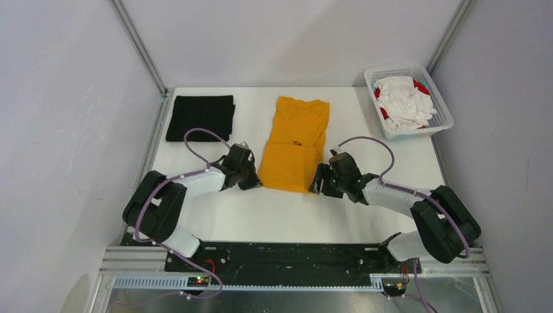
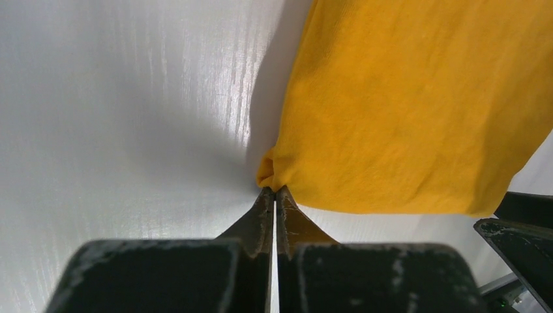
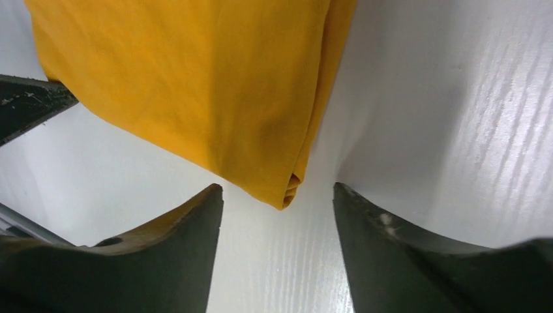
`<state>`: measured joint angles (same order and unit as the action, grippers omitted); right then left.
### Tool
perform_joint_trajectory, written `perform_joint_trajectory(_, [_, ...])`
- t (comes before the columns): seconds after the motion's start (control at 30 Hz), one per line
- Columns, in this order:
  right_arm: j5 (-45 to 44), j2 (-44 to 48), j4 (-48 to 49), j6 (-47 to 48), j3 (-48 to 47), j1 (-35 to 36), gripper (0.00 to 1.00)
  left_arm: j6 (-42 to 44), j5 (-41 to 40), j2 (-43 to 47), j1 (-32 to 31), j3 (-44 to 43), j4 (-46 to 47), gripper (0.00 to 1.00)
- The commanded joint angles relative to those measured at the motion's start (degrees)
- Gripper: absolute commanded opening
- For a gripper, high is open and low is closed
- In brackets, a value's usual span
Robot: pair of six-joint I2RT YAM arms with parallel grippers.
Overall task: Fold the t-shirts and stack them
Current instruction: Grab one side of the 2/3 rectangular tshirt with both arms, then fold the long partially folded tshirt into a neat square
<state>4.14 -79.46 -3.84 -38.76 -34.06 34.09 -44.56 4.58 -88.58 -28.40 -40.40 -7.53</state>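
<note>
Twin robot arms (image 1: 195,182) are reaching over a white table (image 1: 274,215). Far left, a folded black cloth t-shirt (image 1: 200,117) is lying. Next, the left gripper (image 2: 274,190) is pinching the near-left corner of the part-folded mustard-orange cloth t-shirt (image 1: 297,140) mid-table. The right gripper (image 3: 278,188) is gaping around the other near corner, likely preparing a matching grip. Far right, white and red t-shirts (image 1: 404,101) are waiting in a white plastic mesh basket (image 1: 450,120).

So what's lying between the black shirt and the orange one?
Only bare table separates the black shirt from the orange shirt, shown in the top view.

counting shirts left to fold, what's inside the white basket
Crumpled white cloth fills the mesh basket, red cloth showing at its edges. How many shirts lie beneath is hidden.
</note>
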Motion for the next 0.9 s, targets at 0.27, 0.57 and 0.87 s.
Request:
perform_joint_trajectory(0.27, [-0.34,-3.67,2.66,-1.45,0.14,1.98,0.21,-0.31,-4.17,-1.07,-1.21,3.47,-0.32,0.00])
perform_joint_trajectory(0.57, [1.53,-0.29,-3.95,-0.51,0.48,5.18,0.00,-3.92,-5.82,5.73,-2.59,12.64,3.38,0.00])
perform_joint_trajectory(0.87, [4.92,8.14,-13.94,1.68,4.21,10.48,0.00,-14.36,-7.85,17.97,-14.10,26.10,1.14,0.00])
